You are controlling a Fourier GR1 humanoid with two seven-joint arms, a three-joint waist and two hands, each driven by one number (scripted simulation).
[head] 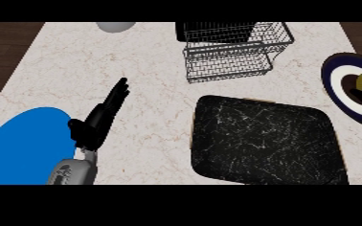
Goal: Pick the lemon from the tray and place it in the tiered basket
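The left hand (pixel 99 119) rests open, fingers straight, holding nothing, near the counter's (pixel 141 62) front-left corner, leaving the tray (pixel 265 141) unobstructed.

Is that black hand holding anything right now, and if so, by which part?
Nothing is held. The left hand hangs over the bare counter with straight fingers, beside a blue plate. No other hand shows.

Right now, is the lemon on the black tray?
No. The black tray shows only its marbled surface, with no lemon on it.
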